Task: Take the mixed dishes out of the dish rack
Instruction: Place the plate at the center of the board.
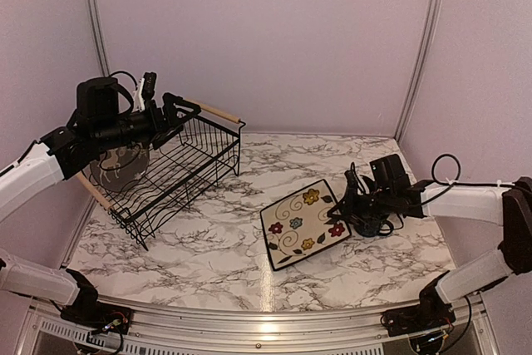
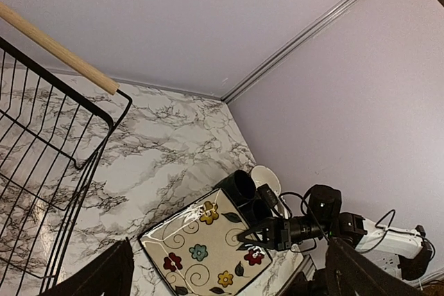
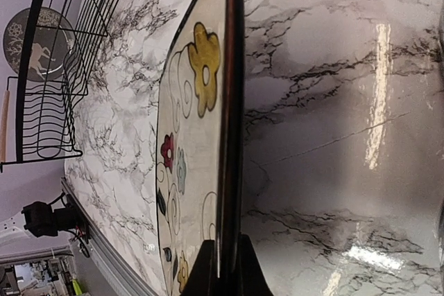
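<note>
The dish rack stands at the left, and a round grey-brown deer plate leans upright inside it. My left gripper hovers open above the rack's far rim, by its wooden handle, with nothing between its fingers. The square cream plate with coloured flowers lies tilted on the table at centre right. My right gripper is shut on that plate's right edge. Two dark mugs and a white bowl sit just behind the plate.
Pale walls with metal corner strips close in the marble table at the back and sides. The rack with the deer plate shows far off in the right wrist view. Cables trail around the right arm.
</note>
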### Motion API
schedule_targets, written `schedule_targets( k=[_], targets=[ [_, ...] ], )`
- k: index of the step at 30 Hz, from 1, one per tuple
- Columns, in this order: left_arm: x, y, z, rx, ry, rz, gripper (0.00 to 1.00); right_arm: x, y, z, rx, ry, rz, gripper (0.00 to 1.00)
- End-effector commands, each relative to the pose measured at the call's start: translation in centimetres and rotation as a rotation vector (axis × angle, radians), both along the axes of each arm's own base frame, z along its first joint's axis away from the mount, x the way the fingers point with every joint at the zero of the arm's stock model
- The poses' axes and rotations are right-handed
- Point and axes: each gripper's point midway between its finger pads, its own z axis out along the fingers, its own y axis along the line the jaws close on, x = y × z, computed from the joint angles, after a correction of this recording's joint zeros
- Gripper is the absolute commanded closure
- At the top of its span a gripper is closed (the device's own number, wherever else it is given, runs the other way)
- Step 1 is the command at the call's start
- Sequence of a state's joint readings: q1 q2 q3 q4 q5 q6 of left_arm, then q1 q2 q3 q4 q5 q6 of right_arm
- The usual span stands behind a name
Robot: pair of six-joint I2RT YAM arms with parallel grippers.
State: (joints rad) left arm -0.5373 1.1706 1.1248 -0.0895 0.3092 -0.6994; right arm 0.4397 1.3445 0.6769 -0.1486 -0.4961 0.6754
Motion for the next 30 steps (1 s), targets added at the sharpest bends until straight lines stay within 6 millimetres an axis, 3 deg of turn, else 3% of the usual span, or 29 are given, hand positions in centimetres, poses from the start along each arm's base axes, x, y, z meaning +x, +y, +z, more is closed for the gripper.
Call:
schedule_targets(
  k=[1, 7, 18, 30],
  targets=[
    [-0.4, 0.0, 0.3, -0.006, 0.006, -0.014, 0.01, 2.9, 2.6, 4.9, 0.126, -0.208, 0.055, 1.0],
    [-0.7, 0.2, 0.5, -0.004, 0.0, -0.012, 0.01, 3.5, 2.6, 2.9, 0.036, -0.204, 0.045, 1.0],
    [-0.5, -0.2, 0.1, -0.014, 0.012, -0.022, 0.01, 3.9, 1.6, -0.7, -0.111, -0.173, 0.025, 0.74],
    [-0.5, 0.0, 0.2, 0.002, 0.007, -0.018, 0.01, 4.3, 1.2, -2.9, -0.228, -0.152, 0.027, 0.65]
  ],
)
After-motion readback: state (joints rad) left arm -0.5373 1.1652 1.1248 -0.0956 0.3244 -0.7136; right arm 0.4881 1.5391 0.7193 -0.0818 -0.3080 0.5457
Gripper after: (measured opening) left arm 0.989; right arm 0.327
